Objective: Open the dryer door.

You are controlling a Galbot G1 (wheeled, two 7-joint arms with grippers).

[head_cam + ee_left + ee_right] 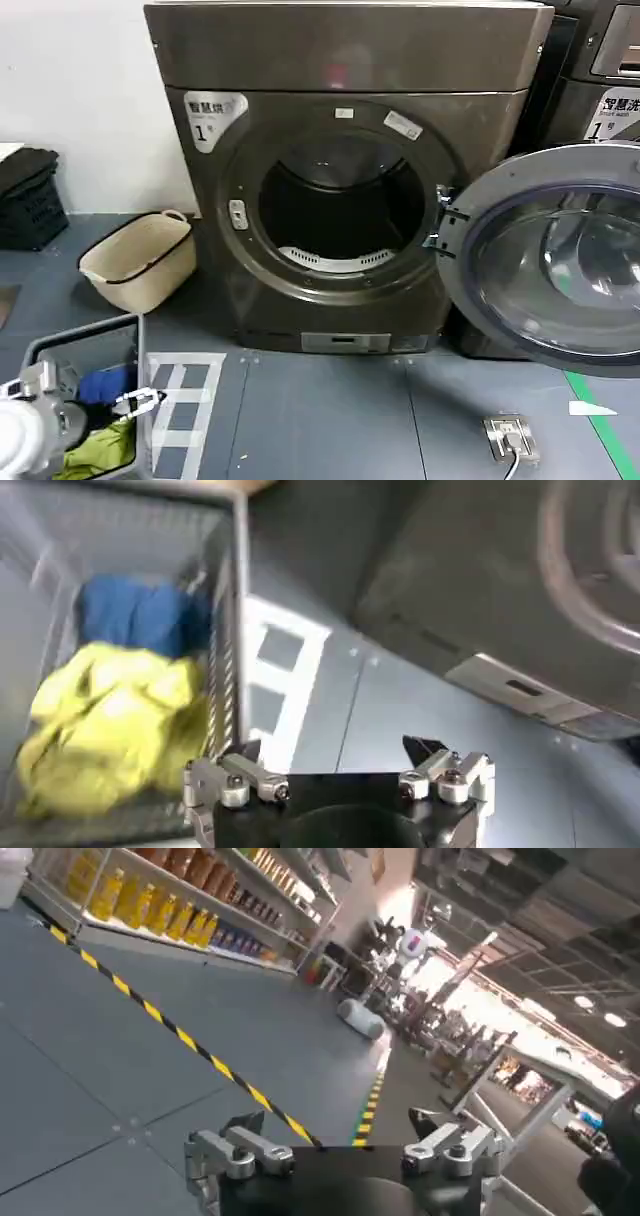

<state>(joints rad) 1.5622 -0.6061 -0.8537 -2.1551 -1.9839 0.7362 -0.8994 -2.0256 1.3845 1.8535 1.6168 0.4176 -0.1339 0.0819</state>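
A cream tub (140, 262) sits on the grey floor (330, 410) to the left of the dryer (345, 170). Nearer the robot, at the lower left, is a grey basket (85, 345) with blue and yellow clothes (120, 695) inside. A small metal plate (511, 436) with a cord lies on the floor at the lower right. A second machine (595, 80) stands just right of the dryer.

The dryer is big and dark grey, with a "1" sticker on its upper left corner. The dryer door (555, 260) is swung wide open to the right, in front of the second machine. Its grey inner side and clear bowl face the robot. The round hole is dark inside.

The left gripper (140, 402) hangs low beside the basket, fingers apart, holding nothing. The right gripper (340, 1138) points over bare floor toward far shelves (190, 898), fingers apart too.
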